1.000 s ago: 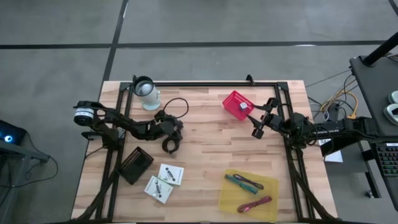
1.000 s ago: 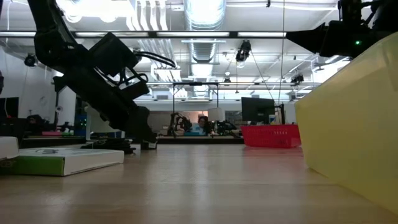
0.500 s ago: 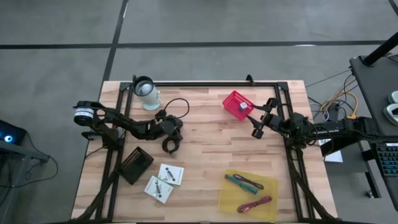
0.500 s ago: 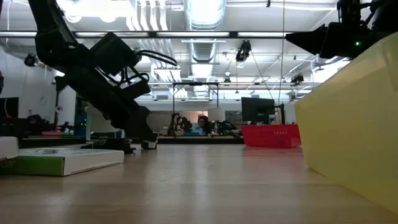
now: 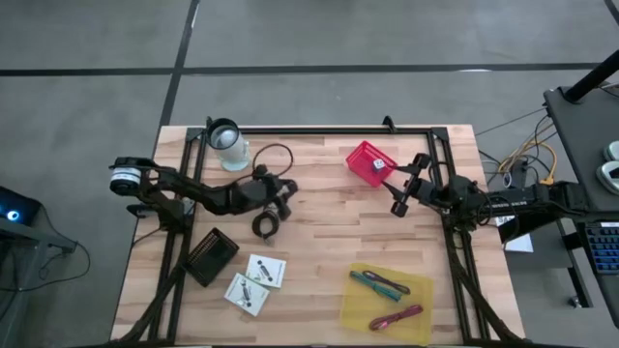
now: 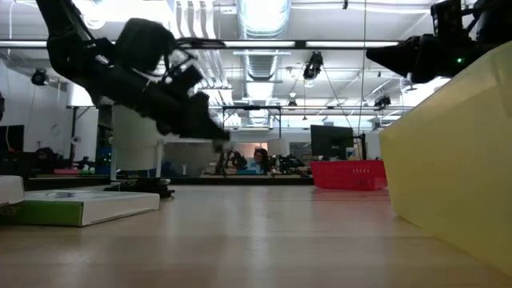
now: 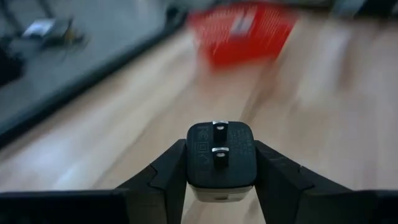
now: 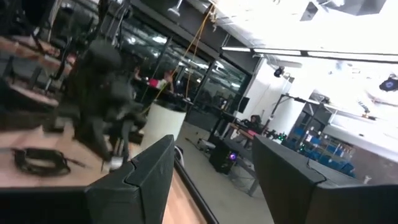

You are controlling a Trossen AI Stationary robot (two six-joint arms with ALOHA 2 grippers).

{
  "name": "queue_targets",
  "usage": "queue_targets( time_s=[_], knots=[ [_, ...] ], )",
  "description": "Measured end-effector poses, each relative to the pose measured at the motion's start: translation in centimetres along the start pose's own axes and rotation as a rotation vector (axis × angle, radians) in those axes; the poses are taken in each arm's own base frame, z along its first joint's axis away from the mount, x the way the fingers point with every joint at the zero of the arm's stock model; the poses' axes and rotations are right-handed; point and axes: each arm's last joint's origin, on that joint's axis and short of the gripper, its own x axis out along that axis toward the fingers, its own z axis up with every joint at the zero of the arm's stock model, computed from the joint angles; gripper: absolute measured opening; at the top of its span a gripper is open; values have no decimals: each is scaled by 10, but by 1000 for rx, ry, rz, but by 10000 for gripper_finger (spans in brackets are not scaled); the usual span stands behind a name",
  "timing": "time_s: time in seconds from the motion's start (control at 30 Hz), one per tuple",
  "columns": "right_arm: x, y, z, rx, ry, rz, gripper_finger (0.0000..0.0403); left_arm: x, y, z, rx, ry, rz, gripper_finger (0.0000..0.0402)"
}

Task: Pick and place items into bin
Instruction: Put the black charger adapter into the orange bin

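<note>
Near the middle-left of the desk [image 5: 319, 208], the left claw [image 5: 282, 189] has shifted since a moment ago: a second back it was low over the black cable coil [image 5: 266, 224], and now it sits lifted and swung toward the desk's centre. In the low view the same arm, then angled down to the wood, now hangs clear above it. Its wrist view shows why: a black plug adapter [image 7: 221, 154] with two metal prongs sits pinched between the two dark fingers [image 7: 166, 169], which have narrowed onto its sides. No cable trails from the claw back to the coil, which lies on the desk just behind it.

That wrist view also looks toward the red bin [image 5: 370, 161], blurred and farther off across the wood, so I judge the pick is done and the carry to the bin is in hand.

The right claw [image 5: 398, 198] waits just beside the red bin with its fingers spread and nothing between them.

Other items remain to be done: two white square cards [image 5: 253, 280] near the front left, and the teal and maroon sticks [image 5: 385, 290] on the yellow tray [image 5: 360, 311].
</note>
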Motion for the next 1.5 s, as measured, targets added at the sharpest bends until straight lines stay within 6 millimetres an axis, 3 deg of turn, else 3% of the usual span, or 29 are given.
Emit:
queue_targets(
  time_s=[0.2,0.37,0.47,0.73,1.1,1.3,1.5],
  knots=[
    [1,4,-4,-87,13,56,203,-2,-5,22,-74,-222,-124,134],
    [3,15,-5,-233,-125,334,203,-6,-8,35,-103,-346,-225,134],
    [10,16,-2,-240,-147,368,203,-8,-9,39,-117,-393,-253,134],
    [52,20,4,-438,-114,379,203,-7,-13,51,-87,-441,-334,134],
    [122,39,-5,-482,-59,436,203,-7,-14,54,-60,-455,-348,134],
    [144,45,-7,-486,-57,441,203,-7,-14,54,-59,-454,-348,134],
    [151,46,-4,-469,-60,433,203,-7,-14,54,-60,-454,-349,134]
  ],
)
